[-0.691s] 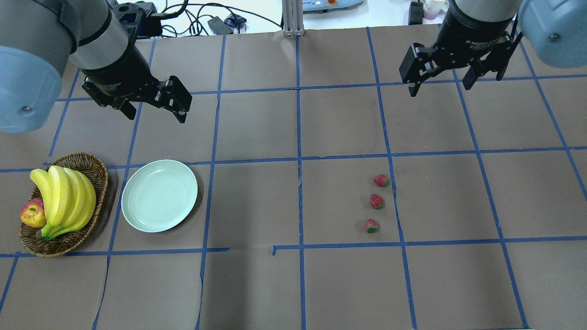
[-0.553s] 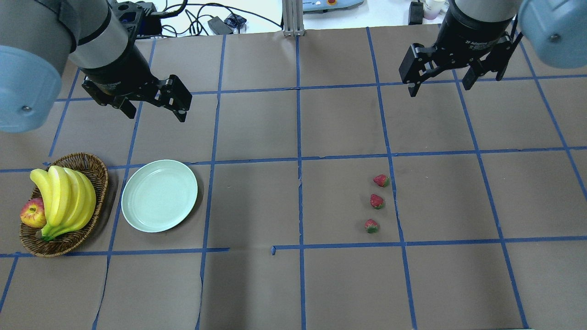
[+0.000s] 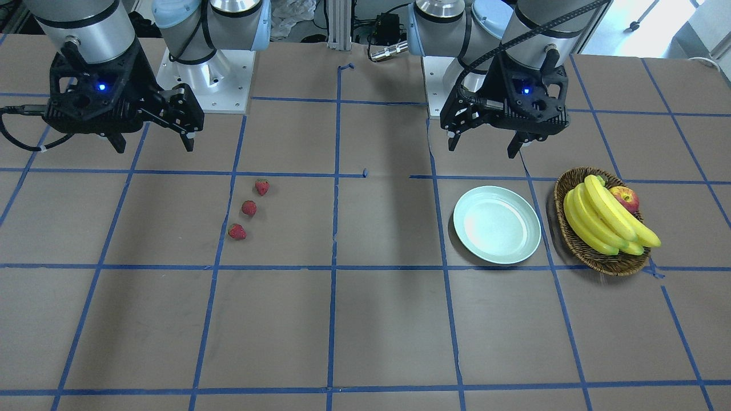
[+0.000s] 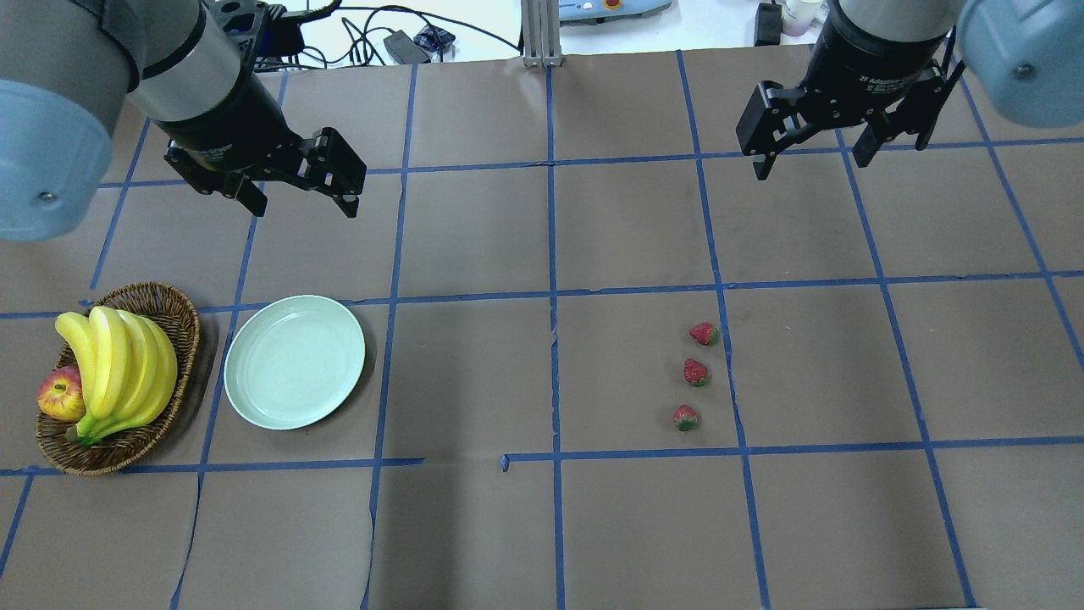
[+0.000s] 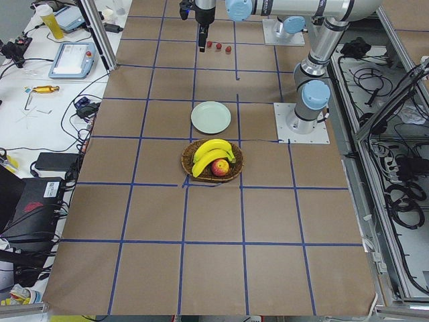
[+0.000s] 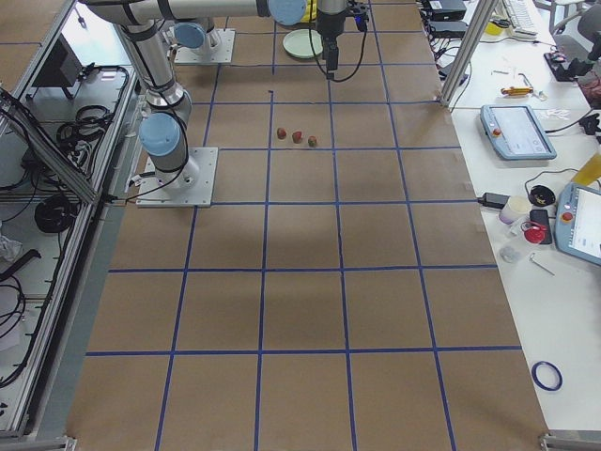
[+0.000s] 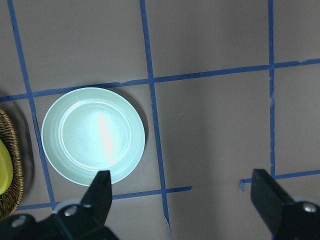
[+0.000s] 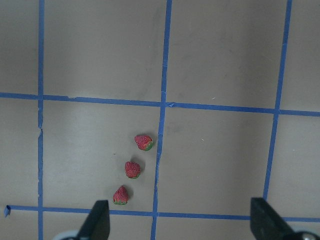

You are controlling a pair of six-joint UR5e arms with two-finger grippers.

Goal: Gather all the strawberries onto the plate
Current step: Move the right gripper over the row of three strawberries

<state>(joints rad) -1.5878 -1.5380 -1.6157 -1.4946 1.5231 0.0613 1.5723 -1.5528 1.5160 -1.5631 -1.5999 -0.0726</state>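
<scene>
Three small red strawberries lie in a short row on the brown table: one (image 4: 704, 333), one (image 4: 696, 372) and one (image 4: 686, 418). They also show in the front view (image 3: 248, 208) and the right wrist view (image 8: 132, 169). The pale green plate (image 4: 294, 361) lies empty at the left, also in the left wrist view (image 7: 93, 135). My left gripper (image 4: 303, 193) is open and empty, high above the table behind the plate. My right gripper (image 4: 813, 152) is open and empty, high and behind the strawberries, a little to their right.
A brown wicker basket (image 4: 174, 307) with bananas (image 4: 118, 373) and an apple (image 4: 61, 396) stands left of the plate, close to its rim. Blue tape lines grid the table. Cables and gear lie beyond the far edge.
My left gripper has barely moved. The right gripper, strawberries and plate have stayed put.
</scene>
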